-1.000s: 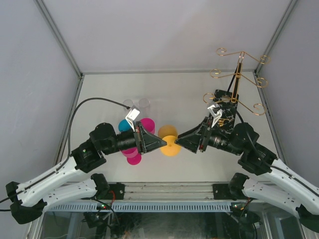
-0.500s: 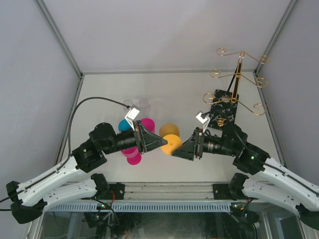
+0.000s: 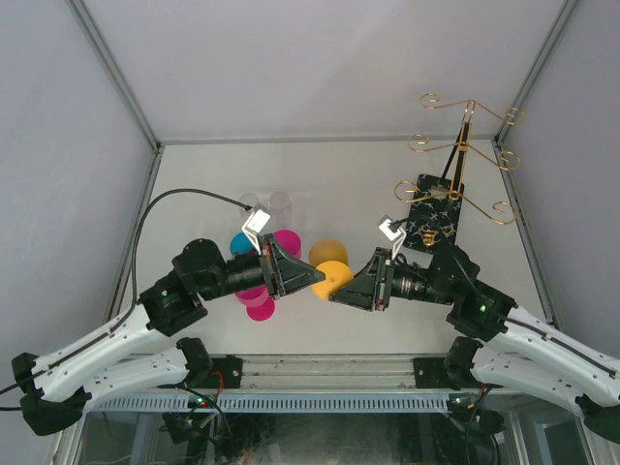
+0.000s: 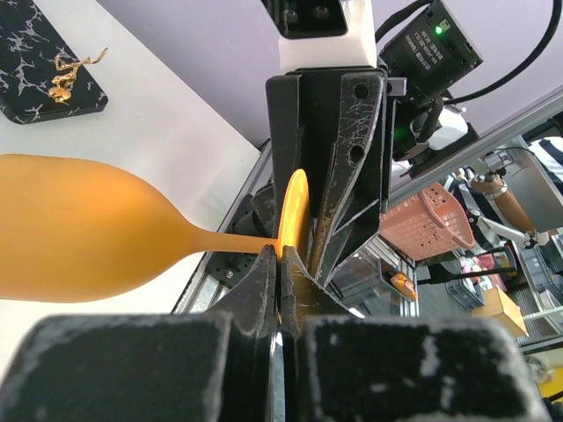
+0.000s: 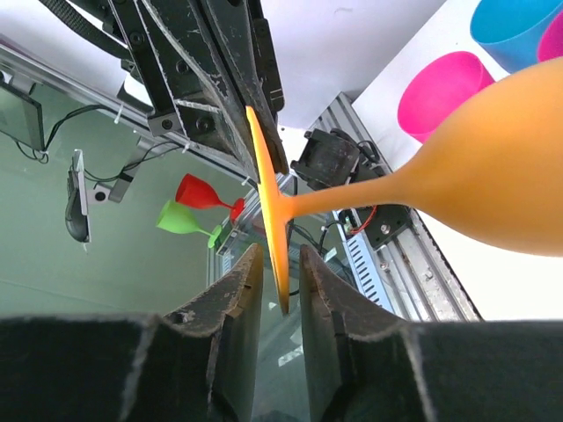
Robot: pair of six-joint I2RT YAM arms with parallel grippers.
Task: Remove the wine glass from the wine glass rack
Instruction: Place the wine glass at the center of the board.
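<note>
Left pincer (image 4: pixel 280 266) pinches the orange wine glass (image 3: pixel 336 274) by its foot (image 5: pixel 268 211). Right pincer (image 5: pixel 276 264) straddles the foot's opposite edge, slightly spread. The glass hangs above the counter (image 3: pixel 368 184), with the wine glass rack (image 3: pixel 455 160) well apart at 2 o'clock.

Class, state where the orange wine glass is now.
In the top view, the orange wine glass is mid-table, its foot between the left gripper and right gripper, pink cups on its left, the rack farther right.
</note>
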